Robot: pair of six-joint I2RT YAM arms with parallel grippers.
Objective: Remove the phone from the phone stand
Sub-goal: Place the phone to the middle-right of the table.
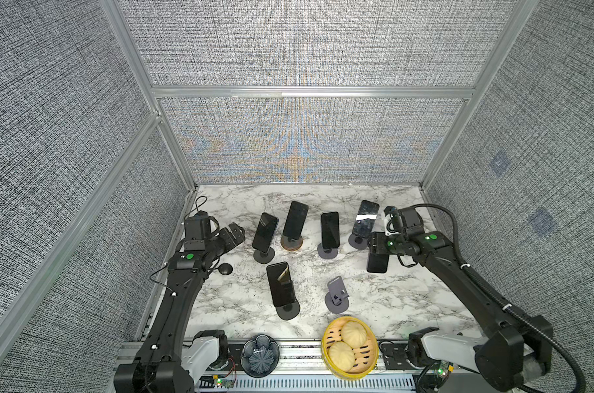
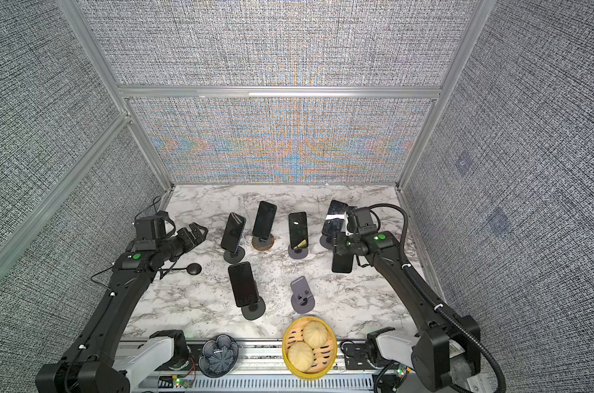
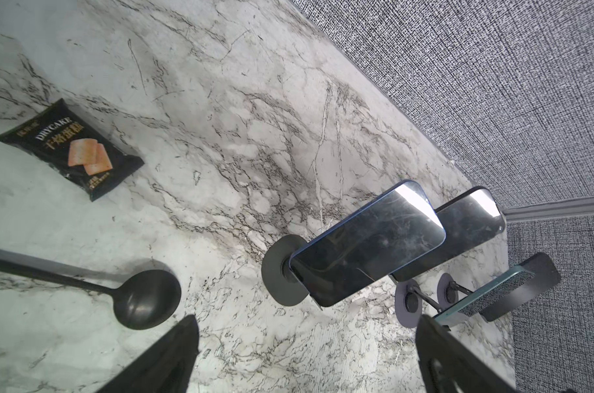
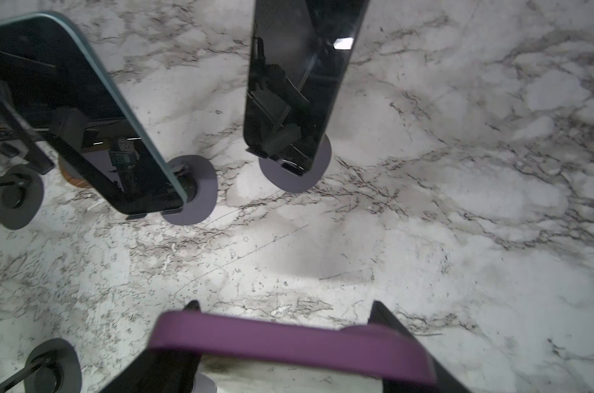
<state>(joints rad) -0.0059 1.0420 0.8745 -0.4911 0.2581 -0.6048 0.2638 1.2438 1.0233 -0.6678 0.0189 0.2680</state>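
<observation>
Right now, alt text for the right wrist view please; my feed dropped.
The right gripper is shut on a purple-edged phone, over the marble table. Beyond it, a teal-edged phone and a black phone rest on round-based stands.

Both top views high, looking down on the whole table (image 1: 390, 306), wrist views close over it, all sharing phones (image 1: 329, 230).

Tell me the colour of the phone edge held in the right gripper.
Purple. The phone shows its edge best in the right wrist view.
</observation>
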